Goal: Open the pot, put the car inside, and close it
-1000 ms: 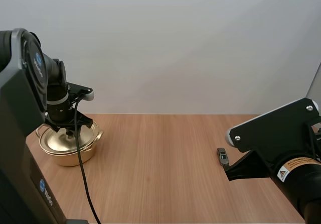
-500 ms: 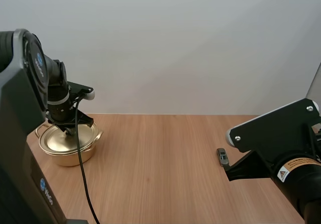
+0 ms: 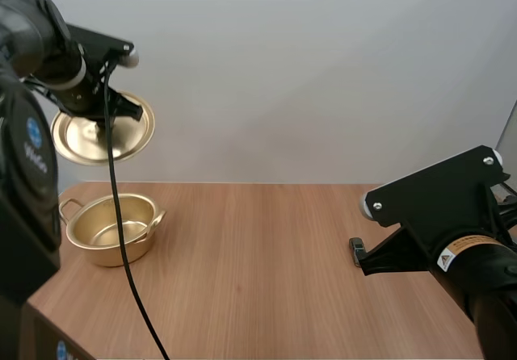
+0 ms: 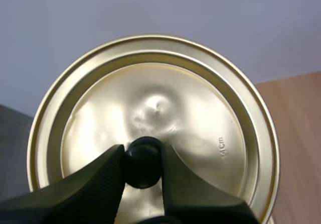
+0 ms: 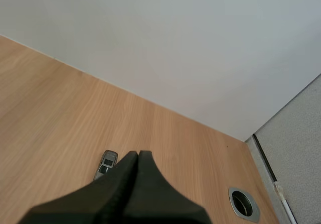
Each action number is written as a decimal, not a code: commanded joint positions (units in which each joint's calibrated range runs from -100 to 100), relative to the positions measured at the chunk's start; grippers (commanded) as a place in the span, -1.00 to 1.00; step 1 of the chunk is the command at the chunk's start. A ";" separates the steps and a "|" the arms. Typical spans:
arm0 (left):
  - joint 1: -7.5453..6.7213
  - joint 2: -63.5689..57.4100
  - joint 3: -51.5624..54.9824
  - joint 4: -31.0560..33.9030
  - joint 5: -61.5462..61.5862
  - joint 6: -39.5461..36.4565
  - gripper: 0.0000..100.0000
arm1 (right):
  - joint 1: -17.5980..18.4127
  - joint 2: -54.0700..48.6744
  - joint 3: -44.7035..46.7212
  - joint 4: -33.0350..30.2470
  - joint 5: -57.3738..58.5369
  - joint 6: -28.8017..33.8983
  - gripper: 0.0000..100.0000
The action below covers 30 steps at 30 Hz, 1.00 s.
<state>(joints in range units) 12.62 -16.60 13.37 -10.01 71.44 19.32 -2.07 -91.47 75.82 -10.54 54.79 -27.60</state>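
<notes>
**Operator:** Location of the car [image 3: 356, 249]?

**Tech:** Flat on the table [image 3: 258, 279], far right side, well apart from the pot [image 3: 103, 253]. In the right wrist view, just beside the tips of the right gripper [image 5: 136, 155].

**Operator:** Handling characteristics?

**Tech:** Judged small, light, rigid and smooth-bodied. Likely to roll on its wheels or skid if nudged lengthwise. Take hold across the body at mid-length, one finger on each flank. Avoid the nose, the tail and the roof edge.

**Operator:** State of the right gripper?

**Tech:** Closed on nothing, fingers pressed together as one dark wedge. Open before any descent onto the car.

**Operator:** State of the left gripper [image 4: 144, 156]?

**Tech:** Pinched on the black knob [image 4: 144, 166] of the lid [image 4: 200, 128]. Lid held high above the open pot, hanging at a tilt. Probably thin, light metal, prone to swing about the knob. Maintain a firm pinch.
</notes>
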 commanded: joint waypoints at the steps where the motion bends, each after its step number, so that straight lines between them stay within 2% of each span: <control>1: 0.05 -10.49 -4.90 -16.46 1.55 2.07 -1.00 | -0.76 7.92 0.00 0.01 -2.49 -0.02 -1.00; 6: 0.05 -19.09 -9.37 -17.47 1.37 2.07 -1.00 | -1.41 27.54 -3.69 2.86 -7.68 0.91 -1.00; 9: 0.05 -22.47 -11.50 -17.56 1.72 2.17 -1.00 | -1.41 40.48 -8.61 5.19 -5.70 1.17 -1.00; 12: 0.05 -24.21 -12.81 -17.26 2.58 2.61 -1.00 | -1.41 52.18 -13.36 4.71 -2.00 1.17 -1.00; 13: 0.05 -24.47 -13.16 -17.13 2.94 2.69 -1.00 | -1.41 55.68 -14.57 4.16 -1.64 1.17 -0.83; 14: 0.05 -24.79 -13.34 -17.03 3.47 2.79 -1.00 | -1.41 58.73 -15.37 3.88 -1.84 1.17 -0.53; 17: 0.05 -25.18 -13.34 -16.72 4.04 2.79 -1.00 | -1.41 66.12 -16.20 3.88 -4.63 1.17 0.52; 18: 0.05 -25.18 -13.34 -16.65 4.04 2.79 -1.00 | -1.41 68.20 -16.20 3.88 -5.91 1.17 0.67; 25: 0.05 -25.18 -13.34 -16.29 4.04 2.79 -1.00 | -1.41 78.69 -17.79 2.34 -9.83 1.59 0.59; 30: 0.05 -25.18 -13.34 -16.00 4.04 3.20 -1.00 | -1.41 82.97 -20.56 5.05 -8.82 2.53 0.59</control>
<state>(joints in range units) 12.62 -41.80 0.01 -26.12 75.52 22.51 -3.50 -33.94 55.76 -6.57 45.44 -25.11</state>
